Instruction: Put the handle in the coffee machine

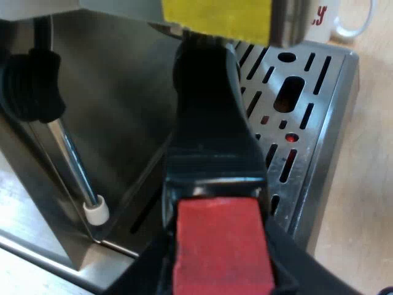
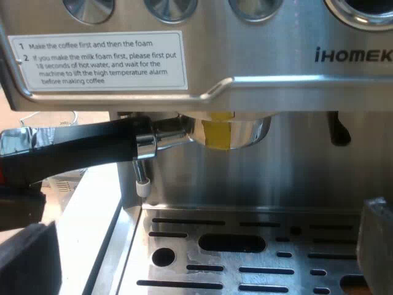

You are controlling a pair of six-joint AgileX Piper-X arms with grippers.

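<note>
- Done so far: the holder point(image 2: 230, 132), marked with yellow, sits up under the front ledge of the espresso machine point(image 2: 276, 80), with its metal rim tucked into the brewing head.
- Lay a clock flat with the holder at its centre and twelve at the machine's back panel. The handle point(image 2: 80, 150) then runs out toward about eight or nine o'clock, not straight out at six.
- Left to do, as I judge it: swing the handle round toward six o'clock until it locks. Whether the lugs are already caught cannot be seen.
- The left jaws are closed on the handle's red end point(image 1: 221, 246), with a black finger point(image 1: 144, 273) pressed on either side of it.
- The right jaws stand wide apart and hold nothing. Their fingers point(image 2: 27, 258) hover low over the drip tray point(image 1: 331, 153), facing the machine's front.
- Edges: the ledge carrying the instruction label point(image 2: 98, 61) is just above the handle, so there is little room to lift.
- The steam wand point(image 2: 141, 178) hangs with its white tip just below the handle's metal neck. I cannot tell whether they touch, but a swing toward six o'clock should carry the handle away from it.
- Open room: the space above the drip tray toward six o'clock holds nothing but the right jaws, which may need to keep back from the sweep.
- The mug point(image 1: 344, 18) stands on the worktop point(image 1: 368, 184) past the tray's far corner, well apart from the handle.
</note>
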